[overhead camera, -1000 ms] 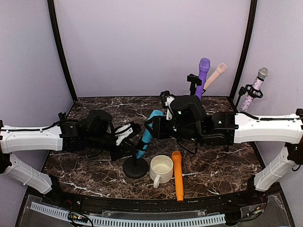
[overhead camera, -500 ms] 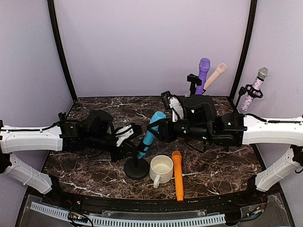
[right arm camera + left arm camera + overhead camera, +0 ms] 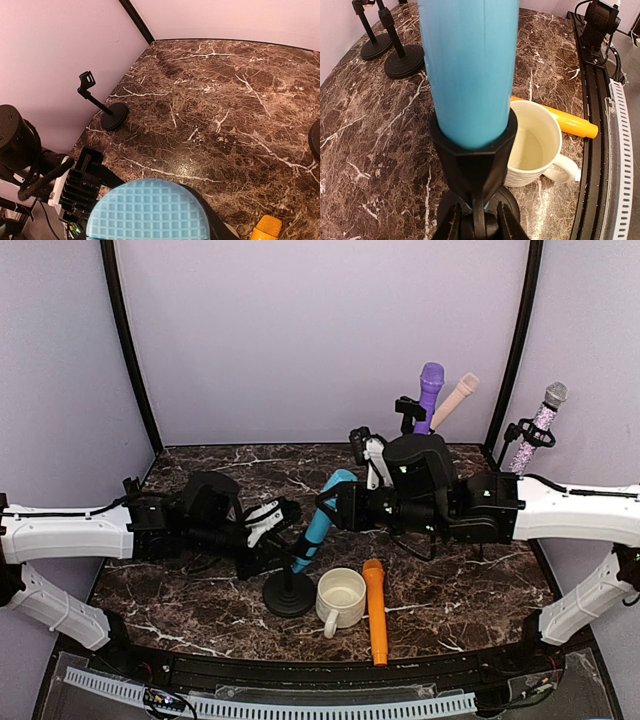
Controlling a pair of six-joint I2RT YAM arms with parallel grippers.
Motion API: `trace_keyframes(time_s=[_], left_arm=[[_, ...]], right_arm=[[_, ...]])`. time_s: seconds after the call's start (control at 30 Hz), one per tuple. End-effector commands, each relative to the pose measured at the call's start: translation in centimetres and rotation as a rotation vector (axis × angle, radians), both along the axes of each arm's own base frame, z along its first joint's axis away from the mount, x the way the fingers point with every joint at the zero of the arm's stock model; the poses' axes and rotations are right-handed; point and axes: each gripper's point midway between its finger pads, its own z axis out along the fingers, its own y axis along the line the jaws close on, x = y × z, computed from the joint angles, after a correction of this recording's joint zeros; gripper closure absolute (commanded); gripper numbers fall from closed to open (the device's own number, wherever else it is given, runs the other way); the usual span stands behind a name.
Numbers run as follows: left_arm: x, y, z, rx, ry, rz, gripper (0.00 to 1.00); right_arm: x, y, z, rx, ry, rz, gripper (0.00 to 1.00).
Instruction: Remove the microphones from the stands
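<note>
Well, from above the blue microphone [image 3: 318, 522] leans in its stand [image 3: 288, 595], right gripper [image 3: 342, 496] closed on its head to draw it out; the left wrist view shows what that hides — left gripper [image 3: 476, 226] clamped on the post, bracing it; the right wrist view gives only the grille [image 3: 148, 210] — no fingers.

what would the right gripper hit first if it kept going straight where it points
The blue microphone: its head sits right at the right gripper, seemingly held in it. Beyond it lies the marble table.
</note>
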Motion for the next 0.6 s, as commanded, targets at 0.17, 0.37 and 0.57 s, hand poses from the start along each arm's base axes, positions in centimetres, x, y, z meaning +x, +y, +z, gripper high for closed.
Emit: trace_keyframes(time_s=[0.17,0.37,0.57], left_arm=[[0.7,2.6,-2.7,0.129,0.013,0.086,1.00],[0.7,2.6,-2.9,0.125,0.014,0.085,1.00],[0.6,2.5,-3.7,0.148,0.026,0.080,1.00]], right_arm=[[2.4,-1.8,6.3,0.178,-0.040,-0.180,0.75],[1.1,-1.1,6.2,0.205,-0.074,-0.073,0.75],[-1.0,-0.7,7.6,0.246,-0.152,0.085,0.75]])
